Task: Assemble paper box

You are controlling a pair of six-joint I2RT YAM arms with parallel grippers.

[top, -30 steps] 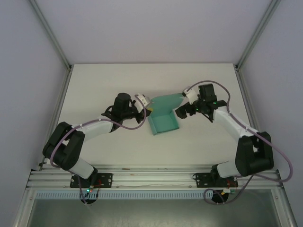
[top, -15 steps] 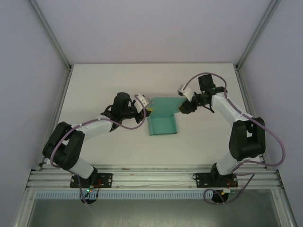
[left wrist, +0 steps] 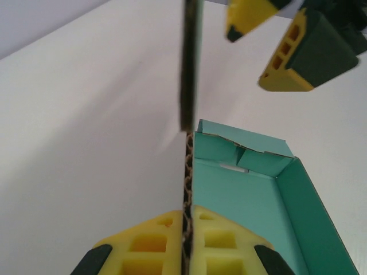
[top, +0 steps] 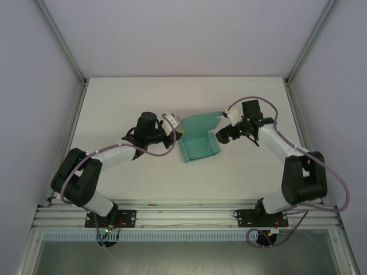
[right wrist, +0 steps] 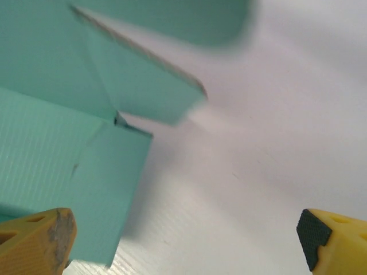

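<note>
Top external: left gripper [top: 175,133] pinches the left wall of the paper box [top: 198,148], while right gripper [top: 220,136] gapes empty beside its right wall.

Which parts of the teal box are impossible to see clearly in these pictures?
- Top external: left wall of the paper box, too small, partly covered by the left jaws.
- Left wrist: its near end, cut off by the bottom edge.
- Right wrist: its left part, cut off by the frame edge; its upper flap, blurred.

no readable text, labels or markings
</note>
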